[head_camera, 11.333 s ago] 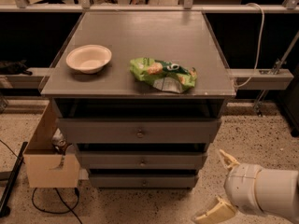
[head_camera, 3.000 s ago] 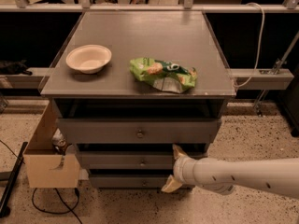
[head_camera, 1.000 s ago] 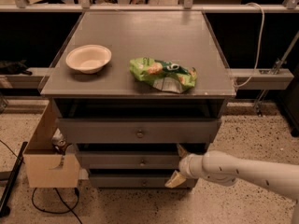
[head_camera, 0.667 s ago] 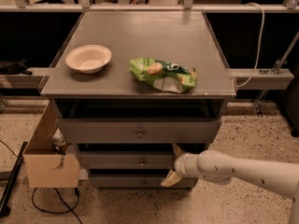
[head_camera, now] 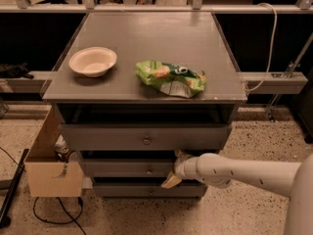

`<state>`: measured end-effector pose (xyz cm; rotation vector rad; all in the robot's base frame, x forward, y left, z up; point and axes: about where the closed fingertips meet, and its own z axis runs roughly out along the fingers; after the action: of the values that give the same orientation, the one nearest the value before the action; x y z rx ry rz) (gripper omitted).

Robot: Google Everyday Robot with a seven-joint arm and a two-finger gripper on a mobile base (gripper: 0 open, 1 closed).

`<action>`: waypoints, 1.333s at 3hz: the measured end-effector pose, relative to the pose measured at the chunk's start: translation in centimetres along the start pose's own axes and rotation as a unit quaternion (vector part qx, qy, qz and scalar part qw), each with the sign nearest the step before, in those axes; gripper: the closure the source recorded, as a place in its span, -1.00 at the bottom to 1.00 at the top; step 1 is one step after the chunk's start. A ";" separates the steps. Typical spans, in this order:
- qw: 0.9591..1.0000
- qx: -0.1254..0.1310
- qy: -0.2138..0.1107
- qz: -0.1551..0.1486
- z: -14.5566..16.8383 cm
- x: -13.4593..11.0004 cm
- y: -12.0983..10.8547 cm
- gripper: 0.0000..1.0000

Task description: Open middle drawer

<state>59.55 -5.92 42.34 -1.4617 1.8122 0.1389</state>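
The 2 fingers of the gripper are seen spread apart, released, with nothing grasped: 1 is raised at the upper edge of the middle drawer, the other is lowered at its bottom edge. The gripper is held against the right part of that drawer's front, just right of its small round knob; whether the front is touched cannot be told. The pale arm is extended to the gripper from the lower right edge of the view. The middle drawer is found as the 2nd of 3 grey fronts in the table, below the taller top drawer and above the bottom drawer. Whether it is pulled out at all cannot be told. On the table top, 1 pale bowl is placed upright near the left edge, and 1 crumpled green snack bag is laid near the front edge, right of centre, well apart from the bowl. An open cardboard box is stood on the speckled floor, just beside the table's left side.
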 end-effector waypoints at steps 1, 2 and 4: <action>1.000 0.020 0.017 0.005 0.6 1.6 -1.3 -1.00; 1.000 0.021 0.018 0.005 0.6 1.6 -1.3 -0.62; 1.000 0.021 0.018 0.005 0.6 1.6 -1.3 0.31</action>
<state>60.96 -7.32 41.43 -1.4342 1.8409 0.0807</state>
